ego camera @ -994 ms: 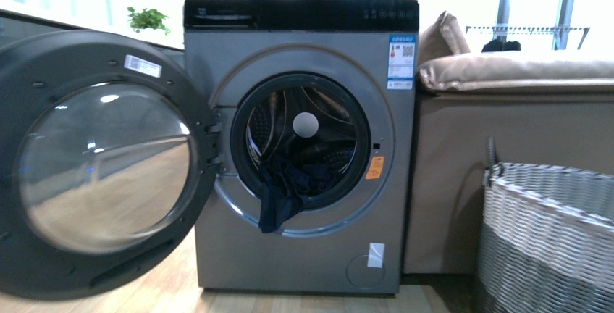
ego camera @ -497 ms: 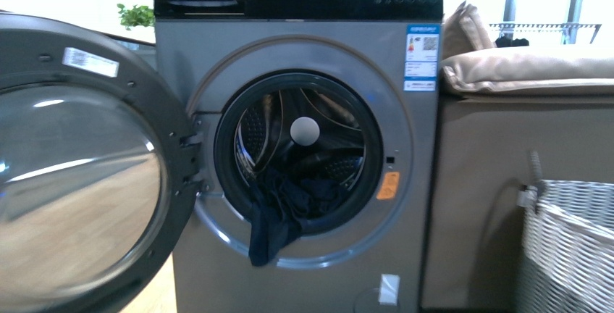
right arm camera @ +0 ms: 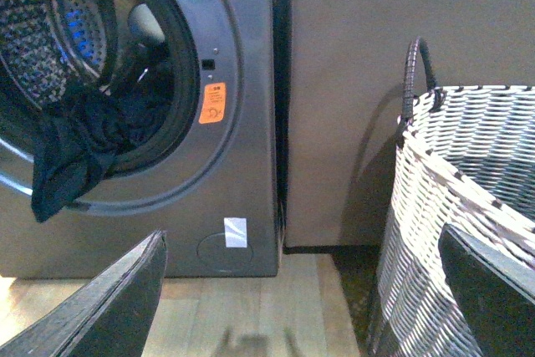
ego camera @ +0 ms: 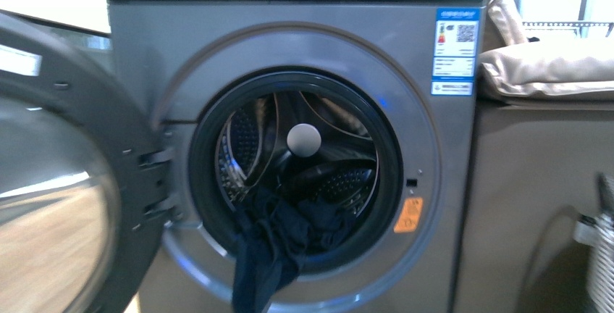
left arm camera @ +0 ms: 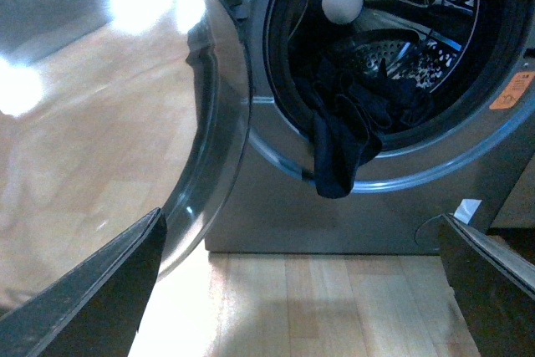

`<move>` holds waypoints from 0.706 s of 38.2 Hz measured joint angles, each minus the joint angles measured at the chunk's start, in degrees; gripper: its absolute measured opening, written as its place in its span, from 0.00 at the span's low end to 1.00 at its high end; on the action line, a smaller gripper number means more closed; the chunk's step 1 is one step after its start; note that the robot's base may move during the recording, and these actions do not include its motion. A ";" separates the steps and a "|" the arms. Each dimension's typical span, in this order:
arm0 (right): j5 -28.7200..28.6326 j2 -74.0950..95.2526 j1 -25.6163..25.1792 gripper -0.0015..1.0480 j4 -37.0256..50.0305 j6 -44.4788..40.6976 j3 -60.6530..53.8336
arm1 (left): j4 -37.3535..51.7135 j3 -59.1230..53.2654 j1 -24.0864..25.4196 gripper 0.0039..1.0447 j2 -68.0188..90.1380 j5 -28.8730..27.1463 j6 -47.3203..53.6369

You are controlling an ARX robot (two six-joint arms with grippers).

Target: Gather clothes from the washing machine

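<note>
Well beyond parted jaws, clothes (ego camera: 264,255) draped over washing machine (ego camera: 289,38) rim

Left gripper (left arm camera: 301,215): pair of flat, matte black, wedge-shaped fingers (left arm camera: 100,290) tapering to narrow tips, edges catching pale grey light; right gripper (right arm camera: 301,232): matching pair of black tapered fingers (right arm camera: 489,290), same plain finish.

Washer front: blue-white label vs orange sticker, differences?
The blue-white label is larger than the orange sticker. The label sits upright at the top right corner; the sticker sits tilted, low beside the drum mouth. Both are on the washing machine front, right of that mouth.
</note>
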 joint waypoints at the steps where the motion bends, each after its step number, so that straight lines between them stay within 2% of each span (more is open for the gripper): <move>1: 0.13 0.02 0.00 0.92 0.02 0.02 0.00 | 0.00 0.00 0.00 0.94 0.09 0.09 0.02; 27: 0.02 0.00 0.00 0.92 0.02 0.02 0.00 | -0.02 0.00 0.00 0.94 0.09 -0.02 0.02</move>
